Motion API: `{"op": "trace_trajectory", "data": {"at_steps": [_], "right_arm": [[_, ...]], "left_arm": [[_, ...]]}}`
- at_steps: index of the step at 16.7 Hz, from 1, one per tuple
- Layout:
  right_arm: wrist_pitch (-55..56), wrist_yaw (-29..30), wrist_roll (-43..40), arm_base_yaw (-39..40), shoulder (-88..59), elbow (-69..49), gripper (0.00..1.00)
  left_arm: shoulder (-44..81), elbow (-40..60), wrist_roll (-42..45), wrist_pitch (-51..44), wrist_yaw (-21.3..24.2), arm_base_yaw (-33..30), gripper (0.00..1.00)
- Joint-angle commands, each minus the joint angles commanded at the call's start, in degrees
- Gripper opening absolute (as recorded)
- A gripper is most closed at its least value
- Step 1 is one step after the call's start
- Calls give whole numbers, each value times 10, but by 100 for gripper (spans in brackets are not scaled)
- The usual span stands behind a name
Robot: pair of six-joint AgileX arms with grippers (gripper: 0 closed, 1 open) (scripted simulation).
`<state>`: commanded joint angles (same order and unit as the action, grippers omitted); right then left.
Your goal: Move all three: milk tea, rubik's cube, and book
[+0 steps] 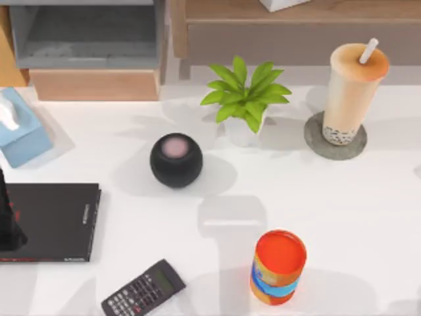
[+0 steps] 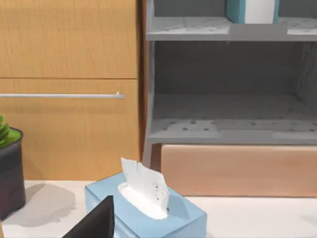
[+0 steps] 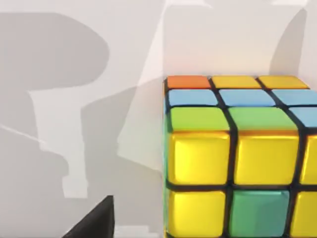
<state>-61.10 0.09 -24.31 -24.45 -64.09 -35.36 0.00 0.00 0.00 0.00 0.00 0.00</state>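
No label I can read anywhere. My left gripper [image 1: 8, 224] sits over the thin black book [image 1: 52, 220] at the table's left edge; whether its fingers are apart or together I cannot tell. The tall clear milk tea cup [image 1: 352, 92] stands on a grey coaster [image 1: 316, 135] far right. The multicoloured rubik's cube [image 3: 237, 158] sits close before my right wrist camera.

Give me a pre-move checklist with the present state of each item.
1. Milk tea upright on its coaster: ok.
2. Straw in the cup: ok.
3. Rubik's cube close to the right wrist camera, resting on the table: ok.
4. Right gripper's fingers around the cube: cannot tell.
5. Teal book upright on the upper shelf: ok.
6. Left arm over the black book, at the table's left edge: ok.
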Motion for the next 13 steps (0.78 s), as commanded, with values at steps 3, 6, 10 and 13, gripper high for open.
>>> {"op": "trace_trajectory", "data": {"at_steps": [3, 6, 10, 13], "right_arm": [[62, 0, 1, 0, -16, 45, 100], [75, 0, 1, 0, -20, 56, 100], [75, 0, 1, 0, -20, 56, 85], [75, 0, 1, 0, -20, 56, 62]], "left_arm": [[0, 0, 0, 0, 0, 0, 100], [0, 0, 0, 0, 0, 0, 100], [0, 0, 0, 0, 0, 0, 100], [0, 0, 0, 0, 0, 0, 100]]}}
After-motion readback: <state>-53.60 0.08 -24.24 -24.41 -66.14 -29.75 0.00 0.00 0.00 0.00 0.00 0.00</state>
